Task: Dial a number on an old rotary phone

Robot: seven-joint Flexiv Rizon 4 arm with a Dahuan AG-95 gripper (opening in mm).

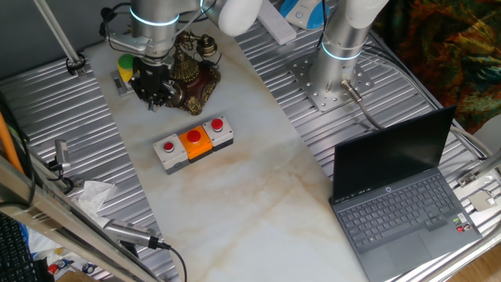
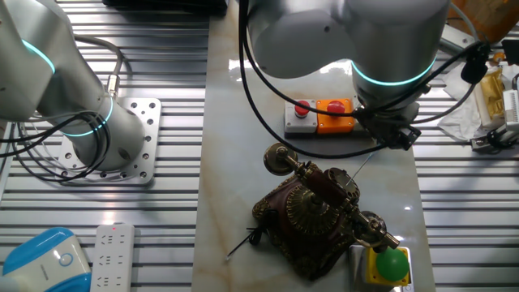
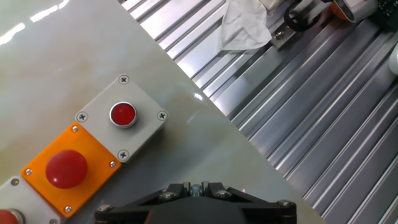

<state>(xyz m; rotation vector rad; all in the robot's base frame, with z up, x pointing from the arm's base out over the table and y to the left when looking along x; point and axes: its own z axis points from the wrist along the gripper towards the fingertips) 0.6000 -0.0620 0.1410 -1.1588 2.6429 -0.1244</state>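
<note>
Brass-trimmed old rotary phone (image 1: 192,72) sits at the marble table's (image 1: 258,188) far end, my gripper (image 1: 154,88) just beside its dial. My fingers are nearly closed. Push off-centre and the phone probably slides toward the button box (image 1: 193,144).

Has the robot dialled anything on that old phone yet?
Nothing shows dialling done. The handset rests on the old rotary phone. The gripper hovers beside the phone; its fingers are nearly closed, and the hand view shows the button box. Reaching the dial and turning remain.
</note>
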